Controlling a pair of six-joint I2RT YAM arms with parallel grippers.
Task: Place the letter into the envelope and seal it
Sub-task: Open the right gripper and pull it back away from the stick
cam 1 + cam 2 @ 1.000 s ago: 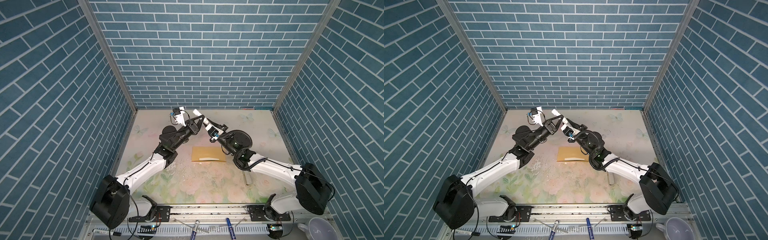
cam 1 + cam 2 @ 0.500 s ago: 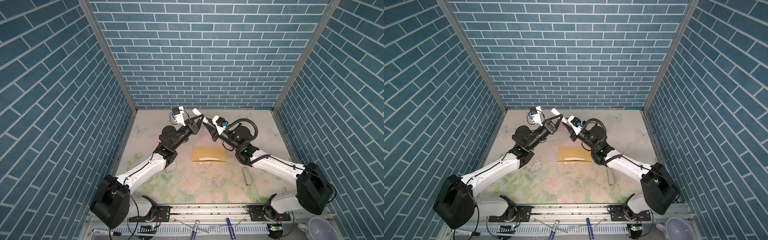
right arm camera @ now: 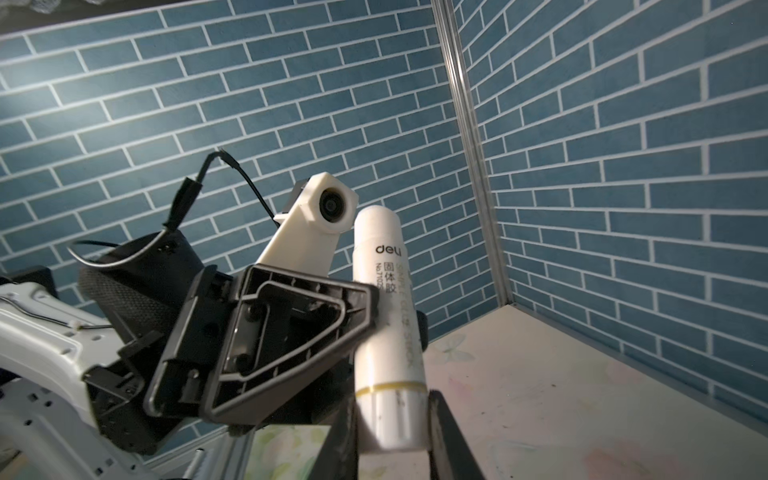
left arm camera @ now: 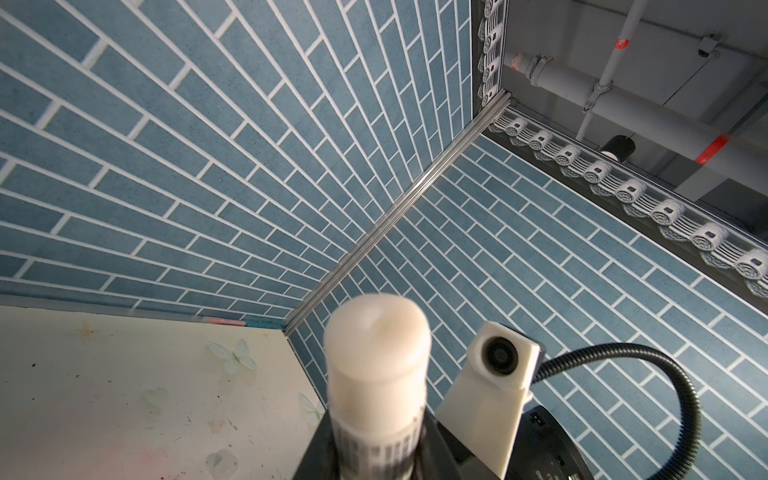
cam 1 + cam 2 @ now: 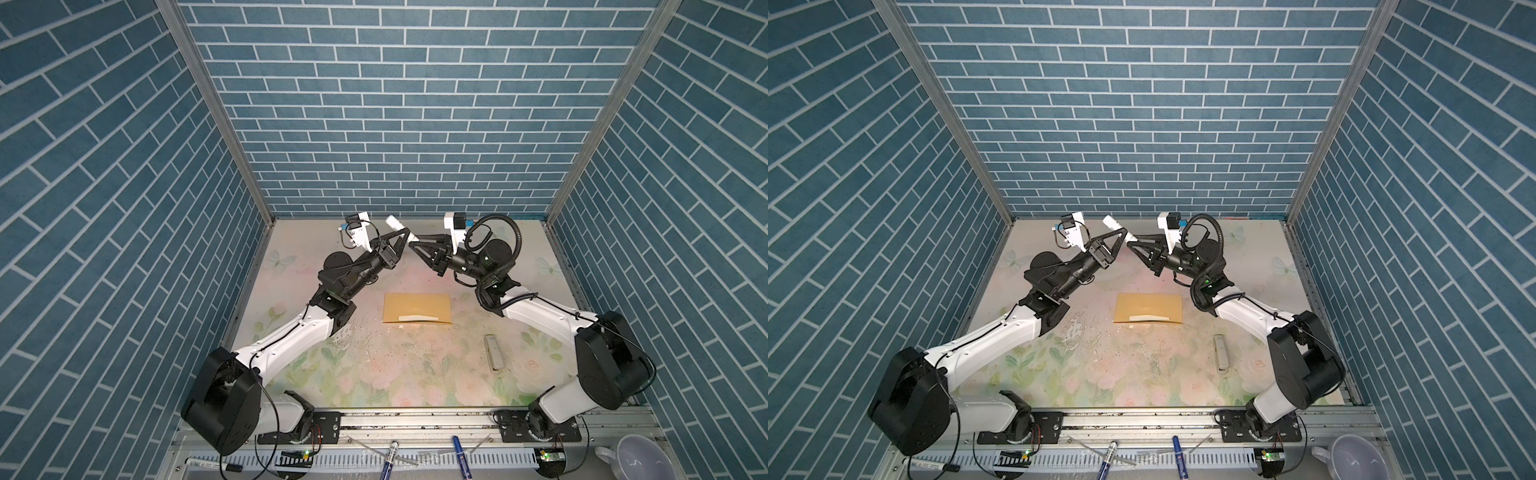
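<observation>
Blue brick walls (image 5: 395, 124); floral tabletop (image 5: 374, 374); envelope (image 5: 417, 307) flat.

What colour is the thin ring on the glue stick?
Yellow-gold; the ring on the white cylindrical glue stick shows best in the right wrist view.

Glue stick (image 3: 380, 249), blue marker (image 5: 459, 452), mug (image 5: 638, 459)

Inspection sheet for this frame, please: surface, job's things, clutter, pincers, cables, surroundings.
surface: floral mat, scuffed and speckled mid-table.
job's things: envelope flat at centre, untouched; no separate letter seen.
clutter: grey bar on the mat; pens and cup beyond the front edge.
pincers: left pincer and right pincer both shut on one glue stick, raised at the back.
cables: black hose looped by the right wrist.
surroundings: blue brick walls.
</observation>
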